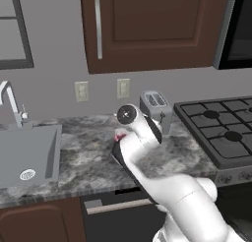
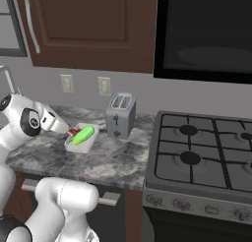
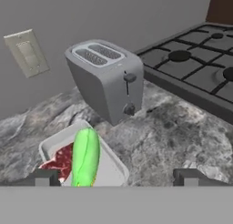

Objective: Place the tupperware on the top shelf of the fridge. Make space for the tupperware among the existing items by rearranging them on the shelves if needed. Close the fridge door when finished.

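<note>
Still at the pick-up stage, with nothing carried yet: end effector spread wide and empty, its two dark fingertips standing far apart at the bottom of the hand view. Small shallow clear plastic tupperware with a green cucumber-like piece and red food inside sits on the grey marbled stone counter, just left of the grey boxy two-slot toaster and well left of the black gas stove. In the hand view the box lies off to the left between the tips, closer to the left one — worth shifting the hand sideways until the box is centred before going down. Best to line the fingers across the short sides of the rectangle, so the span fits inside the opening, and to descend low enough for the tips to catch the walls rather than the rim alone. Keep clear of the toaster on the far side; a careless swing could knock it. Close gently — thin plastic probably flexes — then lift straight up, keeping the box level so the food stays put.
</note>
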Tool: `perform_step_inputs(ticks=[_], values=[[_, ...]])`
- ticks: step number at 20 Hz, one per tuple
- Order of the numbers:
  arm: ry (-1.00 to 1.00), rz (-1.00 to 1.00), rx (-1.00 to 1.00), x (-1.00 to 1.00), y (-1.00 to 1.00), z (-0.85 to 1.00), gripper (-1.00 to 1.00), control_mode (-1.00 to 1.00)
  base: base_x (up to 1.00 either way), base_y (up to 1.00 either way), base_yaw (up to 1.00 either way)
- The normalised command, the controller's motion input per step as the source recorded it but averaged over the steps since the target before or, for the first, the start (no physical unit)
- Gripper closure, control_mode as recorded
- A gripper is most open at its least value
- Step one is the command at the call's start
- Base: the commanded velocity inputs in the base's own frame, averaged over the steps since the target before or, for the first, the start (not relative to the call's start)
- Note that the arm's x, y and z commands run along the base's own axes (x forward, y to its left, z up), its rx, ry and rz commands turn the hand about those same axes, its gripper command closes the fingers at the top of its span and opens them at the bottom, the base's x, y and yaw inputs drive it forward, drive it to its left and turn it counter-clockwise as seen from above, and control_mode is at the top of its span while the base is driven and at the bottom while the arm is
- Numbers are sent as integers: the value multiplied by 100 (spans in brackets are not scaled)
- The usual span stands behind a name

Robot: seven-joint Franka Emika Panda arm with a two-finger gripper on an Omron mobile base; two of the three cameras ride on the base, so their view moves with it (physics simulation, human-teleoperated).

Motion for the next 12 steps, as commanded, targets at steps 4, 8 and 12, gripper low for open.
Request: perform_step_inputs(ticks=[4,8,12], values=[[-51,-46,-31,-47,49,-91,-100,-100,0,0,0],[-28,-71,-16,15,21,-86,-100,-100,0,0,0],[-15,-21,5,17,1,-24,-100,-100,0,0,0]])
